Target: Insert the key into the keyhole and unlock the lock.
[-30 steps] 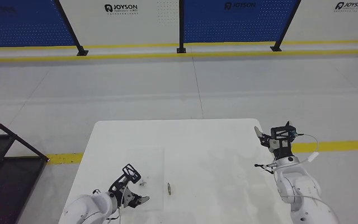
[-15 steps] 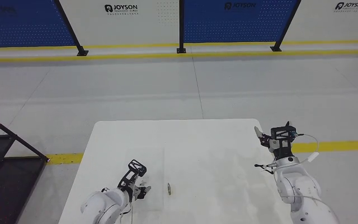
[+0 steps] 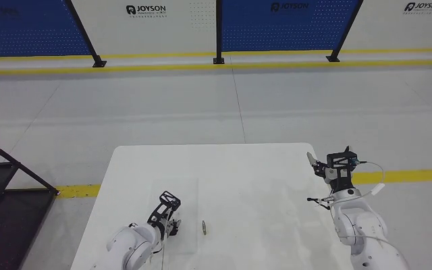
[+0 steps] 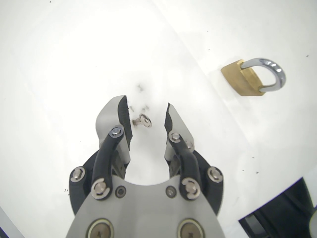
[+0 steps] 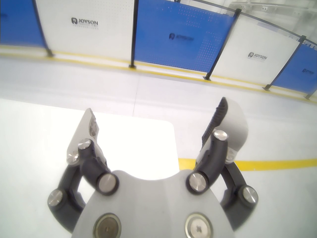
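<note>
Key flat on the white worktop near its front edge, left of middle, between the parted fingers of the left gripper, ungrasped. Brass lock near, apart. Moved in over the key since a second ago. Right gripper spread wide, unmoved, at the right edge. Behind, blue and white panels with printed logos, across the grey floor.

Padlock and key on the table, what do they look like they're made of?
Padlock body: probably brass, going by its dull yellow-gold, brushed-looking faces.
Shackle: likely chromed or polished steel; it is silvery with bright mirror-like highlights.
Key: a pale silvery metal, maybe nickel-plated; too small to tell more.
</note>
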